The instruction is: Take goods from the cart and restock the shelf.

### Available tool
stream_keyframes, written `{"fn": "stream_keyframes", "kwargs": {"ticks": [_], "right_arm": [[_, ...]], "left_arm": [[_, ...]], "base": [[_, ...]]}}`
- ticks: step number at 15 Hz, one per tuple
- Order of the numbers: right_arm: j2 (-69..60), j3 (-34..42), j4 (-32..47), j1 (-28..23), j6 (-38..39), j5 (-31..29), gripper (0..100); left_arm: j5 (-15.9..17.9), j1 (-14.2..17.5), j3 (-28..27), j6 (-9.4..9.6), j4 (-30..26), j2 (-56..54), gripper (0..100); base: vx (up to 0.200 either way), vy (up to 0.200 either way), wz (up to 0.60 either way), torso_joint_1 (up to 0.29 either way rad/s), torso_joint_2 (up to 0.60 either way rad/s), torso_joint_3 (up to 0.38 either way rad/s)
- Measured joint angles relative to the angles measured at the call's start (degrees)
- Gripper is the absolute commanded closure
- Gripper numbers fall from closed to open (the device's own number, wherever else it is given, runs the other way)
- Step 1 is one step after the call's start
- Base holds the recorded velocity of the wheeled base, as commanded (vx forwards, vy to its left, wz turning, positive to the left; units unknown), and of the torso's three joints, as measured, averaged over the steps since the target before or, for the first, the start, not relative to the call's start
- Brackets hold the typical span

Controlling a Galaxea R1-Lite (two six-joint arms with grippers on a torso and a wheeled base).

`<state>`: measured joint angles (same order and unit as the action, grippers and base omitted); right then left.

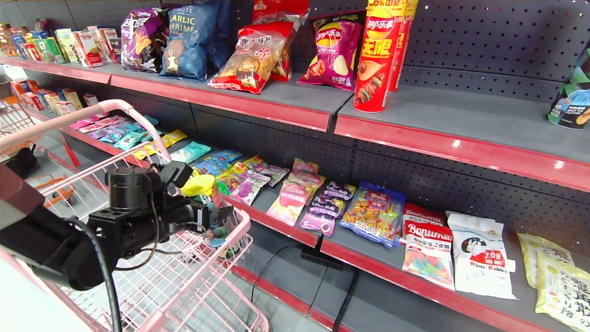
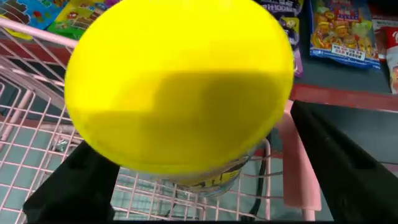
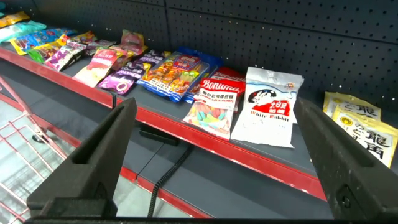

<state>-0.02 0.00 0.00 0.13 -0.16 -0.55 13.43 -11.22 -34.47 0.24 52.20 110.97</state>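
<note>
My left gripper [image 1: 211, 216] is open around a tall can with a yellow lid [image 1: 201, 186], upright just above the front rim of the pink cart [image 1: 241, 227]. In the left wrist view the yellow lid [image 2: 180, 81] sits between the two black fingers [image 2: 74, 186], with the cart's wire mesh [image 2: 31, 137] below. My right gripper [image 3: 214, 112] is open with nothing in it, in front of the lower shelf [image 3: 261, 163]. It faces a white candy bag [image 3: 268, 107] and a red gummy bag [image 3: 211, 107].
The lower shelf [image 1: 368, 265] holds rows of flat candy bags. The upper shelf [image 1: 461, 115] carries chip bags, a tall red chip can [image 1: 377, 55] and a green can [image 1: 571, 99], with bare grey room between those cans. A black cable [image 1: 343, 304] hangs below.
</note>
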Motion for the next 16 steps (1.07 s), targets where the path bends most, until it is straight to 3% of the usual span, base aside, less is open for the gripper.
{"fn": "stream_keyframes", "kwargs": {"ticks": [2,3,6,12,16], "right_arm": [[0.0,0.0,0.0,0.0,0.0,0.0,0],[0.0,0.0,0.0,0.0,0.0,0.0,0],[0.0,0.0,0.0,0.0,0.0,0.0,0],[0.0,0.0,0.0,0.0,0.0,0.0,0],[0.0,0.0,0.0,0.0,0.0,0.0,0]], "left_arm": [[-0.1,-0.1,-0.3,0.05,0.1,0.4,0],[-0.2,-0.1,-0.5,0.09,0.0,0.5,100],[-0.3,-0.1,-0.3,0.09,0.0,0.2,100],[-1.8,0.2,5.4,-0.13,-1.0,-7.7,100],[-2.9,1.4,9.4,-0.2,-8.6,-23.2,100]], "base": [[0.0,0.0,0.0,0.0,0.0,0.0],[0.0,0.0,0.0,0.0,0.0,0.0],[0.0,0.0,0.0,0.0,0.0,0.0],[0.0,0.0,0.0,0.0,0.0,0.0],[0.0,0.0,0.0,0.0,0.0,0.0]]}}
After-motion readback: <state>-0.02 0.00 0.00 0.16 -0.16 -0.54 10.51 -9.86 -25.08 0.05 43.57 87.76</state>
